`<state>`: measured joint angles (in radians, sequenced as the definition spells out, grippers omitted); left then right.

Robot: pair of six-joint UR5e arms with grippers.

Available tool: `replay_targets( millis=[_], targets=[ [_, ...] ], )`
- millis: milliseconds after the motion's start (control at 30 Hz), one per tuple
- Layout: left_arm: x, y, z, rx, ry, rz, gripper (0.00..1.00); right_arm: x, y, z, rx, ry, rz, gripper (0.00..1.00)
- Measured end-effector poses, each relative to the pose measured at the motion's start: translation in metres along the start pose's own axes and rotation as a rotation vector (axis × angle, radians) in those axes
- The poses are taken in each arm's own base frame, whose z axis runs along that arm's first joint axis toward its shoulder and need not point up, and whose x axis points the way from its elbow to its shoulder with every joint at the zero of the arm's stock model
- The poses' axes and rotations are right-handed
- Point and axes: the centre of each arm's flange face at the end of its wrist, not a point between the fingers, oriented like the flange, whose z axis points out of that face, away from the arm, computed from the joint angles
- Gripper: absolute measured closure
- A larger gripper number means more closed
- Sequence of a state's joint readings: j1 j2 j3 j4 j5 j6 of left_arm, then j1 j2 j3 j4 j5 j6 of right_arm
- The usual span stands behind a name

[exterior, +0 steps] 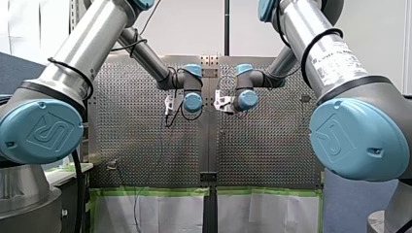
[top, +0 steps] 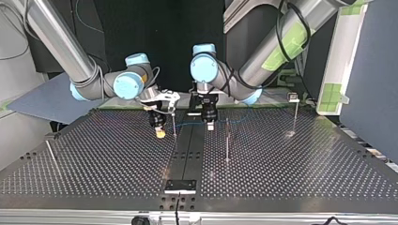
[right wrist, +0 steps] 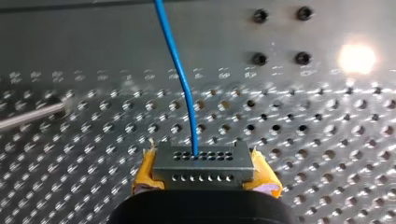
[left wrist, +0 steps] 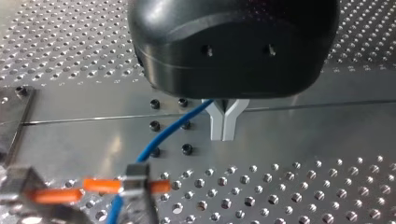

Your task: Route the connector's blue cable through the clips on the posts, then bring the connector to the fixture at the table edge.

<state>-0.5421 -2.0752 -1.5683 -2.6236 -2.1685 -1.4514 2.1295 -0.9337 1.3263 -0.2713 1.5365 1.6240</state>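
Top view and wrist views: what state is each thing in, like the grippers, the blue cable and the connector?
my right gripper: shut on the connector.
connector: held between yellow pads.
my left gripper: shut on the blue cable.
blue cable: plugged into the connector, curving over to my left gripper.
fixture: empty, at the table edge.
post: upright.

**Both grippers closed, wrists turned down side by side**

My right gripper point(right wrist: 201, 179) clamps the grey perforated metal connector point(right wrist: 201, 161) between its yellow pads point(right wrist: 265, 179). A thin blue cable point(right wrist: 180, 70) leads ahead of it. My left gripper point(left wrist: 223, 123), black with pale metal fingers, has its tips pressed together, and the cable comes out of the notch just above them. Both forearms slope down, and the two grippers are near each other.
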Motion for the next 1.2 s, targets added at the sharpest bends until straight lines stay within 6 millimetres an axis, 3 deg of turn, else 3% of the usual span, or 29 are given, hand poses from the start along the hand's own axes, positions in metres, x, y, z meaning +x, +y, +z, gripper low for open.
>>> replay_targets(
  millis=[167, 433, 1200],
  targets=[
    [0.008, -0.004, -0.003, 0.007, 0.006, 0.004, 1.0, -0.007, -0.001, -0.006, -0.021, -0.038, -0.011, 1.0],
    [0.039, -0.018, -0.009, 0.018, 0.037, 0.013, 1.0, -0.019, 0.006, -0.017, -0.042, -0.055, -0.014, 1.0],
    [0.058, -0.036, -0.045, 0.052, 0.05, -0.014, 1.0, -0.039, 0.004, -0.066, -0.045, -0.06, -0.008, 1.0]
  ],
)
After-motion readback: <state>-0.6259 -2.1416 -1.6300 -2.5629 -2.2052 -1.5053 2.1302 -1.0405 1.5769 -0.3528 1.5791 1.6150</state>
